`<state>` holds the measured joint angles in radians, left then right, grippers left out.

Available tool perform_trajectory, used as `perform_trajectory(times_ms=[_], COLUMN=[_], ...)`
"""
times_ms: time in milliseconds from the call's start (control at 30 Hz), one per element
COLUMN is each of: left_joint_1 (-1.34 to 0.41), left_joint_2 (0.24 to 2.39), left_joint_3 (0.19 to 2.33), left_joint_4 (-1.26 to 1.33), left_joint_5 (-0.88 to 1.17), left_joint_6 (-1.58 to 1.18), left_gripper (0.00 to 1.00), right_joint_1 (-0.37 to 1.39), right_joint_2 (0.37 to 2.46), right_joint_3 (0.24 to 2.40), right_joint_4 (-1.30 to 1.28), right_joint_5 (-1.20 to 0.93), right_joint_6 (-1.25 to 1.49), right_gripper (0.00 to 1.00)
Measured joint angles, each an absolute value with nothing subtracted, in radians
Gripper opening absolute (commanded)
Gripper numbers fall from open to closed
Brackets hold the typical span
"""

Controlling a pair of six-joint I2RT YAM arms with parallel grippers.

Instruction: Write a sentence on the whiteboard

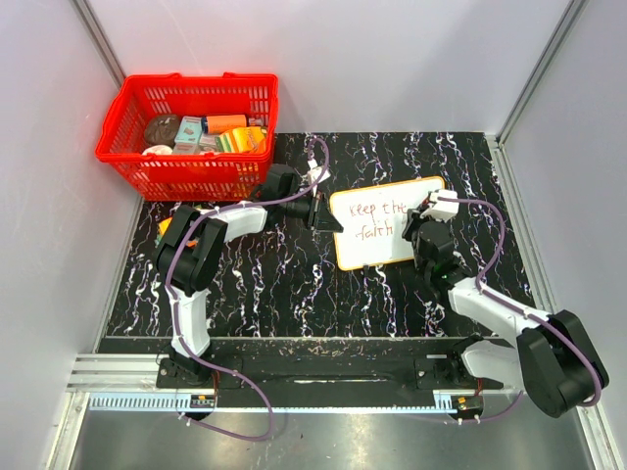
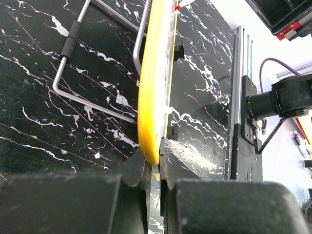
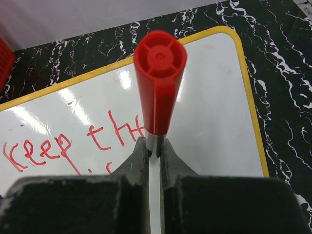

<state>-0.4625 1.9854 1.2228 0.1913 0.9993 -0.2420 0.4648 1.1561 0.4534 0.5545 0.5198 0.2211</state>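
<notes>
Black marble-pattern table [image 1: 294,294] fills the cell. Red basket [image 1: 186,179] sits at the far-left corner, packed w/ small boxes and packets.

Left arm [image 1: 201,250]: base at the near edge, upper link going up and away, elbow bent hard, forearm running right across the table toward the board's left edge. Right arm [image 1: 509,318]: shoulder folded near the right wall, forearm angled far-left, wrist tipped down over the board's right half.

Whiteboard [image 1: 377,245] lies right of centre, a bit askew, yellow rim all round. Left wrist view sees that rim [image 2: 153,83] edge-on, w/ a bent metal wire [image 2: 73,44] beside it.

Left gripper [image 1: 328,217]: jaws pinched tight on the board's left rim, fingertips [image 2: 155,168] meeting right at the yellow edge.

Right gripper [image 1: 423,230]: jaws clamped [image 3: 155,146] on a red marker [image 3: 160,83], held roughly upright, butt end facing the wrist cam, tip out of sight below.

The sentence [image 1: 377,220]: red handwriting, "keep the" on the top line [image 3: 73,144], "faith" under it. Anything further right is hidden behind the right gripper, can't tell.
</notes>
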Motion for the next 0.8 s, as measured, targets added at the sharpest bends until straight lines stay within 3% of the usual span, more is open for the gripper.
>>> perform_trajectory(times_ms=[800], left_joint_1=[-0.462], left_joint_2=[1.985], left_joint_3=[1.223], left_joint_4=[0.189], left_joint_5=[0.999], left_joint_6=[-0.243], left_gripper=[0.0], right_joint_1=[0.465], right_joint_2=[1.166], right_joint_3=[0.464], right_joint_4=[0.549], right_joint_5=[0.511], right_joint_6=[0.251], right_gripper=[0.0])
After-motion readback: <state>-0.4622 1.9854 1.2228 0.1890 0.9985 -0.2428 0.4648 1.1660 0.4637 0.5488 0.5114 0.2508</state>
